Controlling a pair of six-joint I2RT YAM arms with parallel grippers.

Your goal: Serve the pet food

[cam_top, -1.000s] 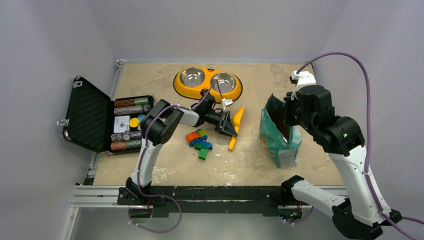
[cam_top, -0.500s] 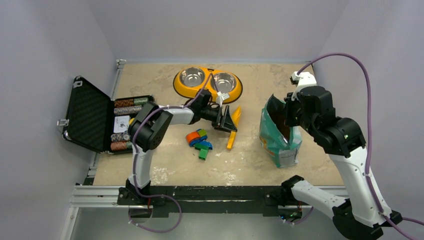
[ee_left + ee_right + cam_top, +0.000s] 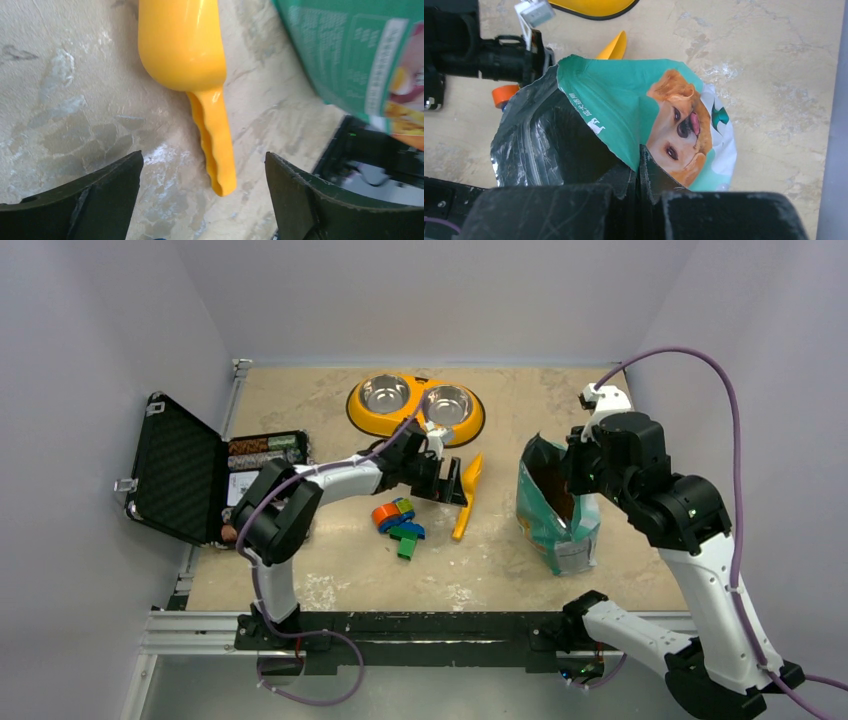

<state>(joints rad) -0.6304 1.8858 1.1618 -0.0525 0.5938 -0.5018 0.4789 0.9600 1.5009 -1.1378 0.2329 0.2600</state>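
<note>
A: Grippers first, quick.

B: My left gripper [image 3: 203,159] is spread wide and holds nothing. In its wrist view the scoop [image 3: 182,45] handle lies between the two dark fingers [image 3: 90,195], and neither touches it. My right gripper [image 3: 639,186] is clenched on the torn top edge of the bag [image 3: 624,100], pinching foil lining and printed face together.

A: What does the top view add?

B: The whole layout. My left arm reaches out over the table [image 3: 500,570], gripper just beside the scoop's bowl end. The bag stands upright to the right, apart from the scoop. The pet food [image 3: 555,488] shows only there, as a brown patch inside the bag's mouth; the pellets are too small to make out. The right wrist view gets only dark, crinkled silver lining inside.

A: Any text?

B: Small white characters along the teal rim in the right wrist view, unreadable. There's a fine-print panel on the bag in the left wrist view, blurred. The golden dog [image 3: 676,130] print has its tongue out, with teal and white around it.

A: Materials?

B: The scoop is glossy yellow plastic with a rounded bowl and ribbed handle. The table is mottled beige, stone-like. Behind the scoop is a yellow feeder [image 3: 417,390] with two shiny metal bowls. Toy blocks [image 3: 398,525] sit just left of the scoop: orange, blue, green. Far left is an open black case [image 3: 175,470] with a foam-lined lid and stacked chips [image 3: 265,445].
</note>
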